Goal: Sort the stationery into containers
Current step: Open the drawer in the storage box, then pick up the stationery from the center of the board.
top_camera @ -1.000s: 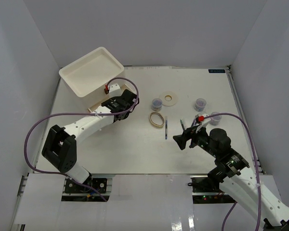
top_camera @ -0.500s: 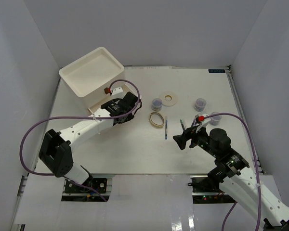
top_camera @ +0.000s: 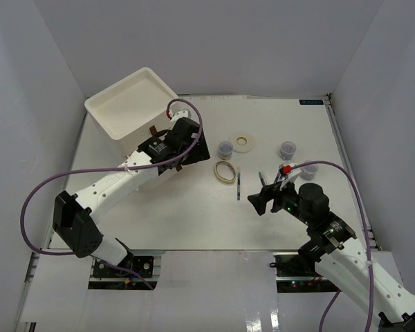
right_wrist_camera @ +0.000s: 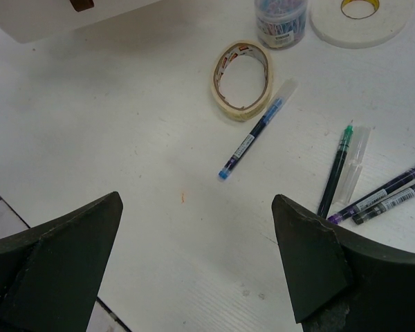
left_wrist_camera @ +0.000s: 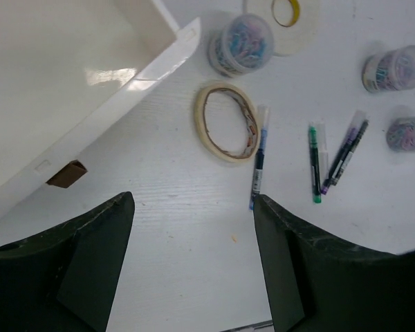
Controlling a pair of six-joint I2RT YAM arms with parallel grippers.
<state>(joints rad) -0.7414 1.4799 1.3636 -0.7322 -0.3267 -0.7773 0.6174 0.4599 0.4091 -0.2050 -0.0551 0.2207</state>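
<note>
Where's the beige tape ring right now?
In the left wrist view, the beige tape ring lies flat just left of the blue pen, a clear jar just beyond.

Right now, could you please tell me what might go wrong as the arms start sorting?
The blue pen lies close beside the beige tape, so gripping one may push the other. The two dark pens lie side by side; a pinch could catch both. The left arm hangs near the drawers, so a swing might bump them.
</note>
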